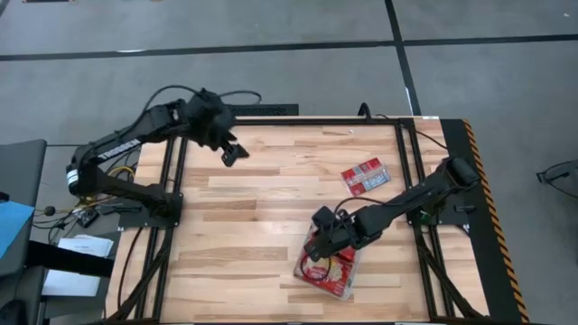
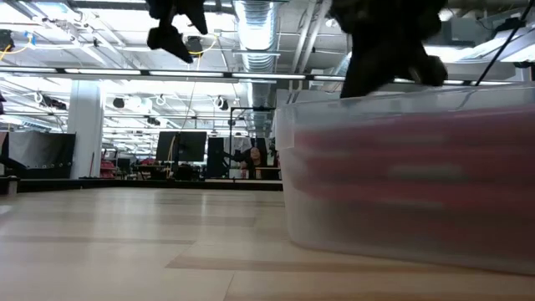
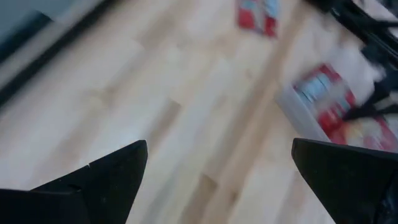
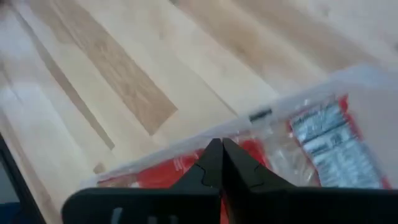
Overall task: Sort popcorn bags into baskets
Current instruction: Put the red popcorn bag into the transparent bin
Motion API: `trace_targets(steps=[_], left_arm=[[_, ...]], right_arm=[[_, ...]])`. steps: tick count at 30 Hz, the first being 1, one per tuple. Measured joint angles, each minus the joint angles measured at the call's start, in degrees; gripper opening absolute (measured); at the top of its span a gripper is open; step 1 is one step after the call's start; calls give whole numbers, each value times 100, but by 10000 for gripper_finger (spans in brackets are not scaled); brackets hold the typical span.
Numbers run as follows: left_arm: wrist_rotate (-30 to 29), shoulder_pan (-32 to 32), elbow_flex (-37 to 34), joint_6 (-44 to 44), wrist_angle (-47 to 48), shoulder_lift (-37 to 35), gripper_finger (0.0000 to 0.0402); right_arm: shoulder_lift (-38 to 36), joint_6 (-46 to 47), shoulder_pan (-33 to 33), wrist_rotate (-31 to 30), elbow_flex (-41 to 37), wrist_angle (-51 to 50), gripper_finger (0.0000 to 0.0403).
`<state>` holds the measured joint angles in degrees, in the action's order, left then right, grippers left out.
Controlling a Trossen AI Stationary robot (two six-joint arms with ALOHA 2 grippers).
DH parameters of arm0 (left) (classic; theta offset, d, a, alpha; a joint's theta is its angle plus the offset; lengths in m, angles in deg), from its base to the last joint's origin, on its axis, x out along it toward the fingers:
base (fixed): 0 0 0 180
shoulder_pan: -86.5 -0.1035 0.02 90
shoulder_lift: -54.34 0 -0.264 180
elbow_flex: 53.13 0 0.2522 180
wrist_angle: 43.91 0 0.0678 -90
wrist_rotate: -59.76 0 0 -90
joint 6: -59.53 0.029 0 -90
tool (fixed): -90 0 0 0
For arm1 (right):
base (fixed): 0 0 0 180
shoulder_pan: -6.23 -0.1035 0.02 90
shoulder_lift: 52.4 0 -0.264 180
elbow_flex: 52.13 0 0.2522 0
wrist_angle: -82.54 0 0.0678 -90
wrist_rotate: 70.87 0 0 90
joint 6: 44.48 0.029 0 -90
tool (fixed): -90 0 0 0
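Overhead, a light wooden table (image 1: 271, 217) with a black metal frame carries two dark robot arms. The right arm reaches in from the right edge toward the near middle of the table, and the right gripper (image 1: 323, 227) hangs over the far left corner of a clear plastic tray (image 1: 305, 271). Its two fingers are pressed together with nothing between them; the right wrist view shows them meeting in a point just above the tray's rim (image 4: 186, 144). The tray sits near the front edge, slightly right of centre and turned at an angle. Inside it lie several red popcorn bags (image 1: 334, 269) with yellow picture panels, overlapping so that their number cannot be told. From table height the tray (image 2: 401, 167) fills the right side, the bags showing as a red blur through its wall.

One more popcorn bag (image 1: 365, 176) lies flat on the bare wood, beyond the tray and a little to the right, well apart from it. It is red with white and blue label patches facing up.

The left arm rises from its base at the left edge and bends toward the far middle of the table. The left gripper (image 1: 234, 152) hangs in the air above the wood with its fingers (image 3: 106, 180) spread wide, holding nothing.
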<state>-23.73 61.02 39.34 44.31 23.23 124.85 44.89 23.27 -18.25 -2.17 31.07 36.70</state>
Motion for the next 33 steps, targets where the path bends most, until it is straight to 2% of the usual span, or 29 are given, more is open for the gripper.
trace_targets(steps=[8, 16, 20, 26, 33], left_arm=[[972, 818, -874, -327, -304, 169, 389], [830, 2436, -1388, -1340, -724, 145, 389], [407, 3429, -1411, -1944, -1217, 145, 389], [-682, 4927, -1411, -2852, -1960, 145, 389], [-2028, 6110, -1411, -3687, -2188, 158, 389]], right_arm=[[-342, -742, 137, -600, 617, -331, 31], [-438, -1037, 451, -727, 653, -309, 42], [-436, -420, 462, -717, 653, -326, 38], [-547, 1366, 245, -704, 657, -908, 20], [-611, 2985, -220, -726, 649, -1779, 22]])
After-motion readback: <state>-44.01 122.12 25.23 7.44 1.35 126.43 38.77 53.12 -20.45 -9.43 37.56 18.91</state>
